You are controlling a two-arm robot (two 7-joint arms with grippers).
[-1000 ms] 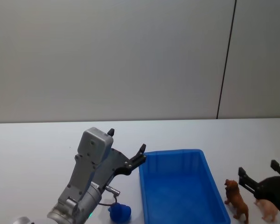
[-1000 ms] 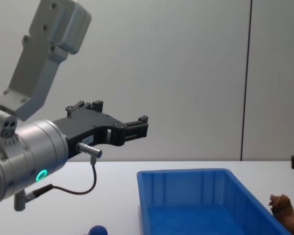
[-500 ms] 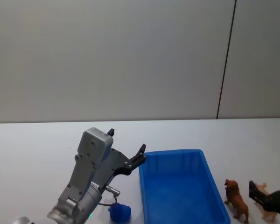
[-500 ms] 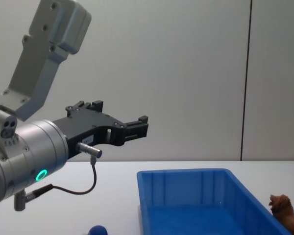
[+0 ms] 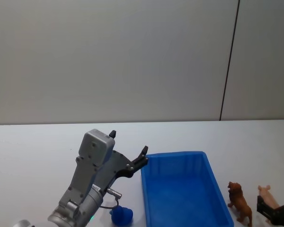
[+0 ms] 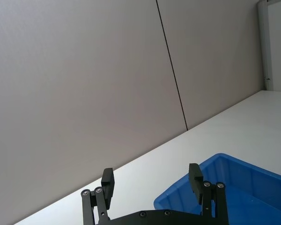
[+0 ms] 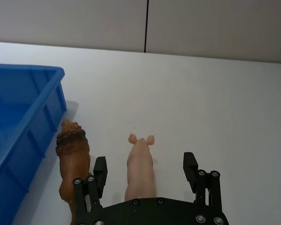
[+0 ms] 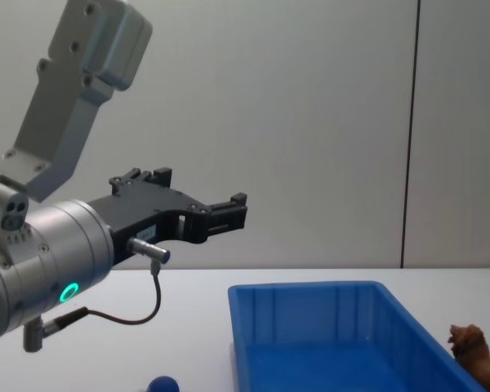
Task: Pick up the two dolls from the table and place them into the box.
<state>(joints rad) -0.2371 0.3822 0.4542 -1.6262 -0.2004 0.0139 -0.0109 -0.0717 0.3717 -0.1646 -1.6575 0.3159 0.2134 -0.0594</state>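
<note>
My left gripper (image 6: 151, 177) hangs raised above the table (image 5: 33, 142) at the box's 9 o'clock in the head view, fingers spread and empty. I judge it parked high so the box mouth stays free. The blue doll (image 5: 121, 215) sits on the table at the box's 8 o'clock, beneath that arm. The box (image 5: 175, 154) looks empty. The lion (image 5: 240, 202) stands just beside the box's right wall, at 4 o'clock, with the pig (image 5: 269, 195) just right of it. My right gripper (image 7: 144, 164) is low at 4 o'clock, fingers spread, the pig lined up between them and the lion just outside one finger. Nothing is gripped. In my judgement, closing here risks nudging the lion.
</note>
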